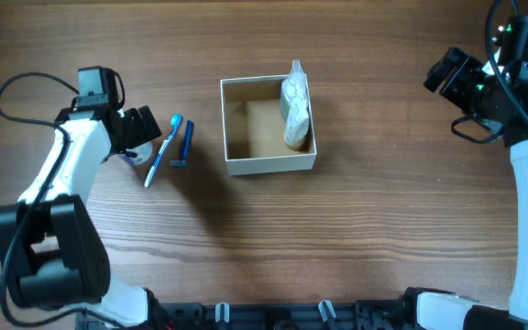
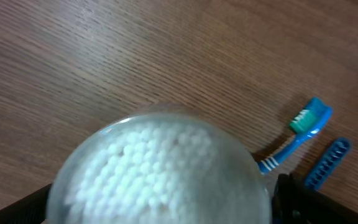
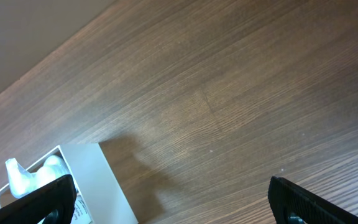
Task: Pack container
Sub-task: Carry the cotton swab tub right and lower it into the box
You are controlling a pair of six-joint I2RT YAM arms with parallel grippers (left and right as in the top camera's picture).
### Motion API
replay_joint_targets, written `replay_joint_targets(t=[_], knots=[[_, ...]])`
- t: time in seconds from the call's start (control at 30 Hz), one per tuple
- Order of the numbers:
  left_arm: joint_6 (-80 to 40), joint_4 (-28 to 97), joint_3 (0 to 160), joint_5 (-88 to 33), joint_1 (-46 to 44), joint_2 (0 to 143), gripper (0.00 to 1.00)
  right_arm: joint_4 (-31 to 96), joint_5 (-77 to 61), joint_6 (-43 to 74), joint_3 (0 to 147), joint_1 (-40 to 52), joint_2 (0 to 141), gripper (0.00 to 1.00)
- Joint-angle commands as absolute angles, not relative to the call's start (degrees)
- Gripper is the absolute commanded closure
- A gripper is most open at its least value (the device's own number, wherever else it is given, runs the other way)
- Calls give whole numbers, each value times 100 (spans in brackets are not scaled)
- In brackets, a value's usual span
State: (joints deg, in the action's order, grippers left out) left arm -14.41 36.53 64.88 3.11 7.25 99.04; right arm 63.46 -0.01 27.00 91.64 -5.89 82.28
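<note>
The container (image 1: 236,124) is a square cardboard box, white outside and tan inside, at the table's middle. A white packet (image 1: 294,105) leans inside it against the right wall. My left gripper (image 1: 143,128) is open and straddles a clear round jar of cotton swabs (image 2: 160,168) on the table. There is a thin gap between the jar and the right finger. My right gripper (image 1: 447,73) is open and empty, far right of the box. The box's white wall (image 3: 101,186) and the packet (image 3: 27,177) show in the right wrist view.
A blue toothbrush (image 1: 165,147) and a blue razor lie side by side between the jar and the box. They also show in the left wrist view, the toothbrush (image 2: 294,137) and the razor (image 2: 328,162).
</note>
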Motion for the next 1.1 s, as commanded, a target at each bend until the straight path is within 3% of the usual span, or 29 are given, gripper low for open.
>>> replay_joint_targets(t=[0.0, 0.17, 0.2, 0.47, 0.63, 0.8, 1.07], knots=[[-1367, 3614, 6569, 263, 742, 10106, 11, 6344, -54, 2714, 9223, -596, 8241, 0], [-1365, 3701, 6683, 263, 742, 9922, 32, 6344, -54, 2714, 9223, -596, 8241, 0], [-1367, 3730, 6720, 263, 742, 9835, 32, 6344, -54, 2716, 9223, -596, 8241, 0], [-1367, 4276, 7356, -178, 145, 8320, 29, 6344, -54, 2716, 9223, -596, 8241, 0], [-1398, 4066, 7555, -307, -1406, 7491, 30, 6344, -54, 2711, 9223, -596, 8241, 0], [-1413, 3933, 7548, 333, -2434, 8171, 25, 6344, -56, 2714, 9223, -596, 8241, 0], [-1463, 2873, 7548, 224, -2744, 9998, 22, 6344, -54, 2714, 9223, -596, 8241, 0]])
